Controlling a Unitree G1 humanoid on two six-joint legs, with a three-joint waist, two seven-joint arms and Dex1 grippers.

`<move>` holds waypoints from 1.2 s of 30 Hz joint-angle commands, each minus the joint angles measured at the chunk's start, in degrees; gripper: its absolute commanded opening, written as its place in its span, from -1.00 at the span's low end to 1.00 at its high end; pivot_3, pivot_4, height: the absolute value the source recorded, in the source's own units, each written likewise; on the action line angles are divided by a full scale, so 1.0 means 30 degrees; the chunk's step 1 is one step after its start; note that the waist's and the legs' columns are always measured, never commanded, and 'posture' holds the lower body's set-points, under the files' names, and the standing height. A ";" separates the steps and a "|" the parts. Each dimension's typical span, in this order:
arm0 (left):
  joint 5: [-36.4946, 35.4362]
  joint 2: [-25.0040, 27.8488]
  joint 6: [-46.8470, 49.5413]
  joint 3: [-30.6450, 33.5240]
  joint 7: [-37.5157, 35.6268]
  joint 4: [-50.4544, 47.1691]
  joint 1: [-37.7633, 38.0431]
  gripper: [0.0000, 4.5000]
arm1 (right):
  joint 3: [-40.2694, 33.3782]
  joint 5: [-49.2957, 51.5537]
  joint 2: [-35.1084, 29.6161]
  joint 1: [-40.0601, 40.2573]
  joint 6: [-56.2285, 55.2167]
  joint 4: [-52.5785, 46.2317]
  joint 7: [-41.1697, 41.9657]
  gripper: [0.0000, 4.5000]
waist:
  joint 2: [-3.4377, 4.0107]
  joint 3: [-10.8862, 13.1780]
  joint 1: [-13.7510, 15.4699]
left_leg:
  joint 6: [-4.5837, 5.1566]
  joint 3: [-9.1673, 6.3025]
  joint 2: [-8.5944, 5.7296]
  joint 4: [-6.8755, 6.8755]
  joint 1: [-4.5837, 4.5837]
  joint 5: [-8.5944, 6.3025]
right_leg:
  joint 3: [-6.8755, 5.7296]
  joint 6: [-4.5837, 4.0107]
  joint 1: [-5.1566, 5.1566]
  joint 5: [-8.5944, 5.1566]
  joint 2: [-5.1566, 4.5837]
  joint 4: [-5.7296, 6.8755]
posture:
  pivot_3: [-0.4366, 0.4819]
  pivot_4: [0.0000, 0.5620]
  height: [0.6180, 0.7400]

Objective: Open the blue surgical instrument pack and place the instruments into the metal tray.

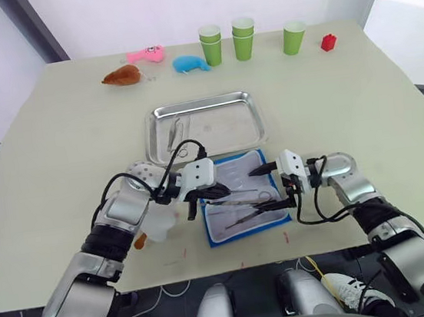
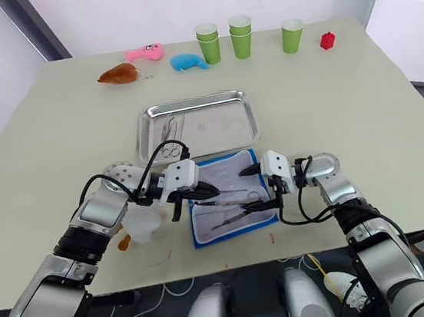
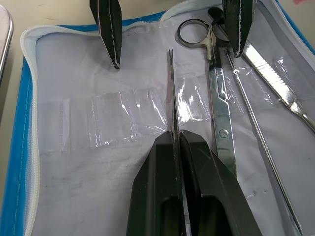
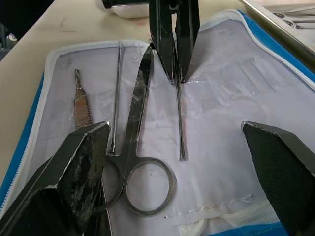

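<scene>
The blue surgical instrument pack [image 1: 241, 234] lies open near the table's front edge, whitish lining up. On the lining rest ring-handled scissors [image 4: 142, 147], a thin probe [image 4: 116, 98] and a flat ridged handle [image 4: 81, 105]. My left gripper [image 1: 228, 193] is over the pack's left half, shut on a thin straight silver tool [image 3: 172, 98] whose free end reaches out over the lining. Over the pack's right half hangs my right gripper [image 1: 268, 189], open wide and holding nothing, its fingertips facing the left one. The metal tray [image 1: 199, 103] sits just beyond the pack, with a few instruments [image 1: 178, 132] in its left part.
At the table's far side stand green cups [image 1: 243, 39], a red block [image 1: 328, 42], a blue plush [image 1: 190, 64], a pink toy [image 1: 145, 54] and a brown toy [image 1: 122, 77]. A white object [image 1: 160, 220] lies under my left forearm. The front edge is close.
</scene>
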 commanded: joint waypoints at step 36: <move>-0.0147 0.3332 0.4507 0.1179 -0.0557 -0.3915 -0.0190 -0.97 | 0.2557 -0.2257 -0.0149 0.0581 0.2216 0.1972 -0.1234 1.00 | -0.0022 -0.0024 -0.0480 | 0.0002 0.0011 0.0021 0.0002 0.0027 0.0002 | 0.0019 -0.0001 0.0004 0.0005 0.0031 0.0025 | -0.05 -0.47 1.00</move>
